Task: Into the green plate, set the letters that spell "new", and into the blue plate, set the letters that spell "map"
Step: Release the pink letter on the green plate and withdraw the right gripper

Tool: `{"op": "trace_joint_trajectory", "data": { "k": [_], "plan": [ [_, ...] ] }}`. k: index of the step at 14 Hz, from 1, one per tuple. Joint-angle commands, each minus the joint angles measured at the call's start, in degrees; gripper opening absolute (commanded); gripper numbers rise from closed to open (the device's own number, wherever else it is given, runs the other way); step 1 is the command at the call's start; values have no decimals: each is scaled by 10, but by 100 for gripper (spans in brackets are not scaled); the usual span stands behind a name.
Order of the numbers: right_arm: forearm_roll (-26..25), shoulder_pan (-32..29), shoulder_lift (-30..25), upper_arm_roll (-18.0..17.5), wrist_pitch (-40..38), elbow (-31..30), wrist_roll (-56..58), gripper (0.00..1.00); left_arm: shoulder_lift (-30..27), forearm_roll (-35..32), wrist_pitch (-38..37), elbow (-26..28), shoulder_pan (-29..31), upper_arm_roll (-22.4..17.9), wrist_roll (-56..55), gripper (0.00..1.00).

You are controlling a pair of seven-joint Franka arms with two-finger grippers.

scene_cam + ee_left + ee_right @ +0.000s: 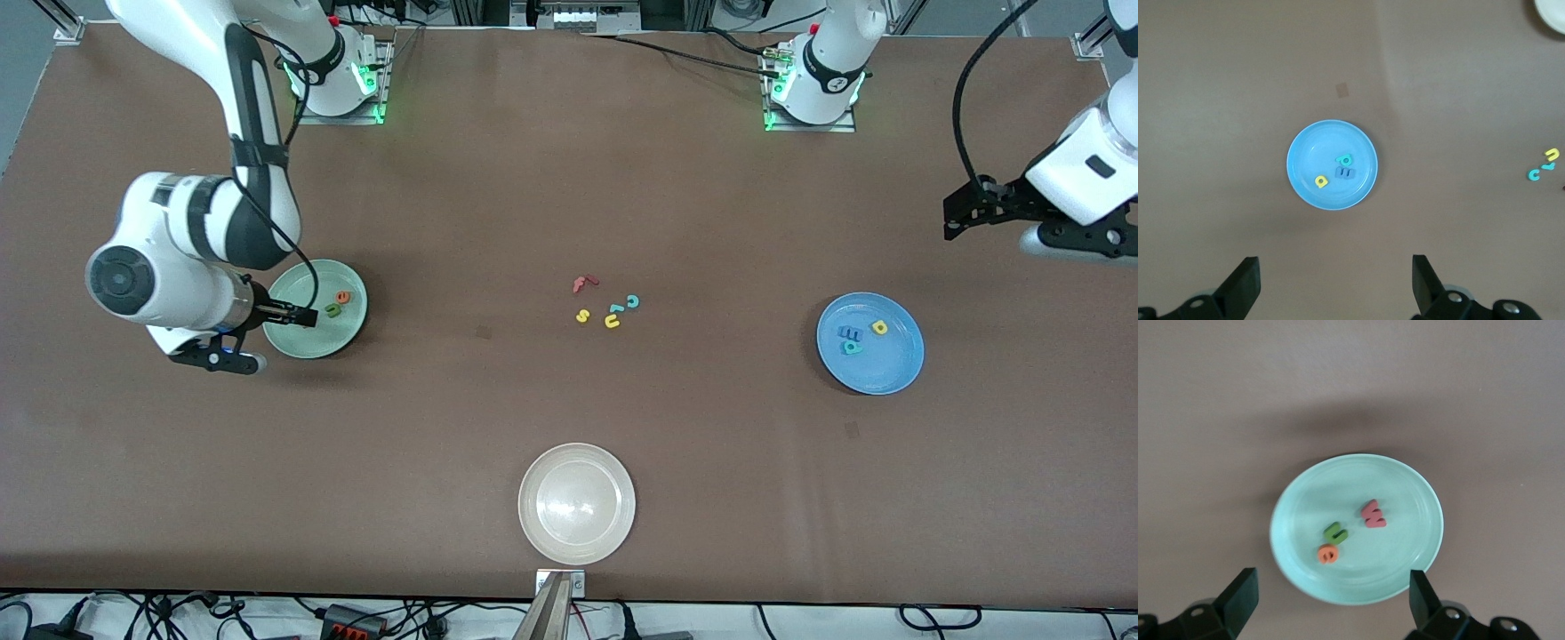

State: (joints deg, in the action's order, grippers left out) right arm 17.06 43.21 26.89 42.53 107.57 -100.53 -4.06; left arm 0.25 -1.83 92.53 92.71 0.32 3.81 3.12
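Note:
The pale green plate (333,342) (1405,553) holds the green "n" (332,310) (1335,533), the orange "e" (343,297) (1327,554) and the pinkish-red "w" (1373,514). In the front view the "w" is hidden under the hand. My right gripper (307,316) (1331,583) hangs open over that plate's edge, holding nothing. The blue plate (880,373) (1311,150) holds the blue "m" (849,332) (1345,173), the teal "p" (852,347) (1345,160) and the yellow "a" (879,327) (1321,181). My left gripper (956,218) (1336,267) is open and empty, high over bare table at the left arm's end.
A small cluster of loose letters lies mid-table: a red "f" (584,284), a teal "c" (632,301), a yellow "s" (582,316), a yellow "u" (612,322) and another teal piece. A cream-white plate (577,503) sits nearest the front camera.

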Motion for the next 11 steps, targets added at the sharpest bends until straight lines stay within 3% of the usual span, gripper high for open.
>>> {"op": "trace_joint_trajectory", "data": {
  "k": [1, 4, 7, 9, 11],
  "plan": [
    [7, -26, 4, -5, -62, 67, 14, 100, -19, 29, 23, 30, -2, -17, 12, 100],
    [39, -58, -2, -24, -83, 119, 9, 100, -19, 24, 15, 25, -2, -9, 15, 100],
    [-3, -160, -46, -162, -83, 152, 0, 100, -18, 21, 10, 21, -6, -8, 15, 100],
    [-55, -206, -85, -218, -83, 155, 0, 100, -18, 21, 5, 21, -8, -4, 13, 100],
    [-104, -309, -124, -317, -84, 156, 11, 100, -18, 22, 5, 20, -8, -5, 14, 100]
  ]
}}
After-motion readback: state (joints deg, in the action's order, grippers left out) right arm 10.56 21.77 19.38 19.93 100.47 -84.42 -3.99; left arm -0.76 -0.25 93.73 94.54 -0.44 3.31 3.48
